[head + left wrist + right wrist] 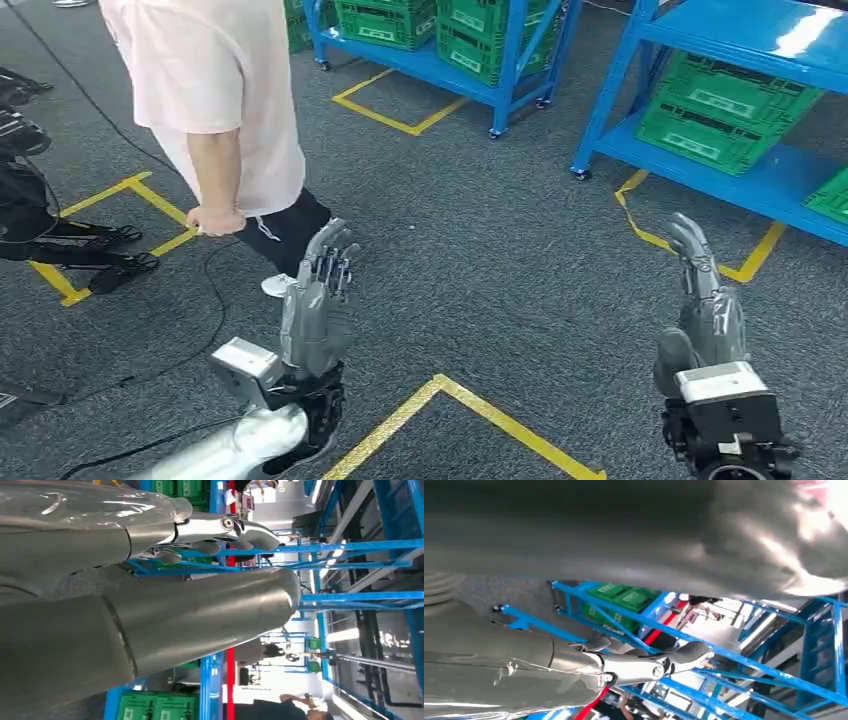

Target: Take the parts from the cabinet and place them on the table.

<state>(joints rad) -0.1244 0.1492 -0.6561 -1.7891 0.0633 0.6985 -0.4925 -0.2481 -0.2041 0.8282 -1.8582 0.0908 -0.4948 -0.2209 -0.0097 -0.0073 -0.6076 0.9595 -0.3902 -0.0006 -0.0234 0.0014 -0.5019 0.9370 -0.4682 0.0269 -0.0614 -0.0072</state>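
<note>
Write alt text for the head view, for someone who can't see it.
Both hands, left and right, are raised, open and empty, above grey carpet marked with yellow tape. A person stands at left; blue racks holding green crates line the back.

Floor — dark grey speckled carpet, marked with yellow tape lines. Shelving racks — bright blue frames. Crates — green with pale labels. Both hands, left and right — silver-grey. Person's shirt — pale pink; trousers black.
</note>
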